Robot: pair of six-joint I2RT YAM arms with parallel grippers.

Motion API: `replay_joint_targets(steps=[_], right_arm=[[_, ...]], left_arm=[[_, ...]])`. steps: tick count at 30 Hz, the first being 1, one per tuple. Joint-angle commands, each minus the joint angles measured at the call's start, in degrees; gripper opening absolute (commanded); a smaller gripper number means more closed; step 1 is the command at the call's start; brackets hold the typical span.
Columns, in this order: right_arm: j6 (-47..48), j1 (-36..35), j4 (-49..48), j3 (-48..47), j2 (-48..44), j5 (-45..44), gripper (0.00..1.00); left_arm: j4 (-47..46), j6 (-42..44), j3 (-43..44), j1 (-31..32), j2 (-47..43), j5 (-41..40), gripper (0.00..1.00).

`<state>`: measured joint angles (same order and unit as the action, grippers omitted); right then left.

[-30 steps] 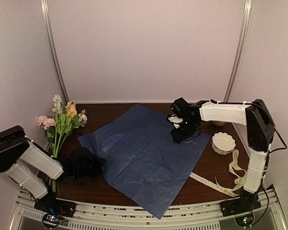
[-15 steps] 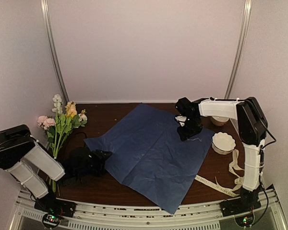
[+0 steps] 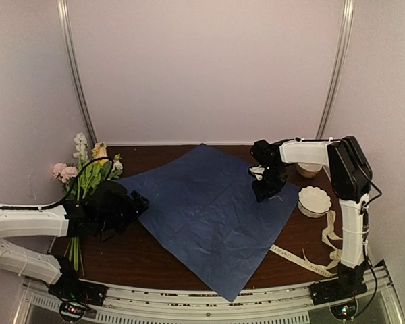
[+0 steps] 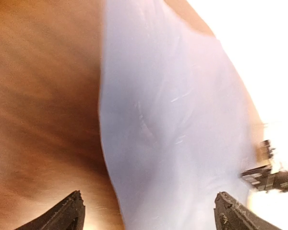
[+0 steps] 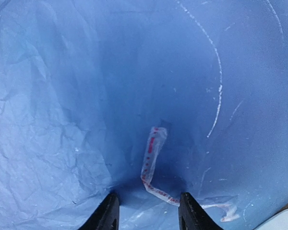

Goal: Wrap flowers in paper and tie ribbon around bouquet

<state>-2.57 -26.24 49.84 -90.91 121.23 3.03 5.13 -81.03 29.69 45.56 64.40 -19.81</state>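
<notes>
Lying flat on the brown counter [image 3: 155, 253], the paper [image 3: 209, 209] shows its dark blue face, with one corner pointing to the back wall and one to the near edge. The left end effector [image 3: 136, 201] hovers at the sheet's left corner with its fingers spread wide and nothing between them. Its wrist camera looks along the paper's edge. The right end effector [image 3: 266, 191] is down on the sheet near its right corner, fingers part-way apart with their tips at the paper. A small clear strip [image 5: 151, 153] with red print lies between them. The flowers [image 3: 88, 172] lie at the counter's left edge, blooms toward the back, beside the left arm. The ribbon [image 3: 290, 256] trails across the right near corner, just off the paper, below a white scalloped bowl [image 3: 314, 200].
</notes>
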Motion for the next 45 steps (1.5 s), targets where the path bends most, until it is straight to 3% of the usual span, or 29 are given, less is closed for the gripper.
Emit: replay_joint_targets(steps=[1,5,10,15,18,22,29,33,34,39,45], right_arm=[[1.6,0.0,1.0,-1.8,1.6,1.1,0.42],[1.7,0.0,2.2,-3.4,2.9,-0.6,0.28],[2.5,0.0,3.8,-6.0,1.4,-1.4,0.27],[1.3,0.4,2.1,-6.8,-0.3,-1.3,0.30],[0.8,1.0,4.1,-9.1,2.5,0.1,0.35],[-0.1,1.5,6.2,-10.5,5.7,0.9,0.36],[1.0,1.8,8.0,-9.6,7.5,3.7,0.25],[0.9,2.0,7.9,-9.8,6.9,2.8,0.06],[0.8,2.1,7.8,-9.7,6.4,2.4,0.00],[-0.7,3.7,5.9,-8.1,-0.2,-2.2,0.00],[-4.1,12.4,2.2,-4.2,-7.9,-15.5,0.00]], left_arm=[[9.3,4.8,3.0,-0.3,0.3,-2.4,0.98],[18.2,10.6,6.8,-0.4,-2.0,-8.8,0.98],[29.7,18.7,10.5,-3.4,-6.1,-13.1,0.98],[29.8,30.7,9.8,-17.3,-8.6,-1.4,0.98],[33.5,34.9,11.1,-23.5,-7.8,0.2,0.98],[33.4,38.0,9.9,-31.9,-8.4,0.8,0.98],[28.9,41.3,4.6,-45.1,-6.1,5.1,0.98],[26.4,43.5,4.9,-49.5,-1.7,7.2,0.98],[26.3,44.0,5.3,-50.5,-0.3,7.8,0.98],[26.0,44.8,6.2,-51.4,2.9,8.4,0.97],[26.8,45.3,6.3,-52.5,1.6,6.6,0.98]])
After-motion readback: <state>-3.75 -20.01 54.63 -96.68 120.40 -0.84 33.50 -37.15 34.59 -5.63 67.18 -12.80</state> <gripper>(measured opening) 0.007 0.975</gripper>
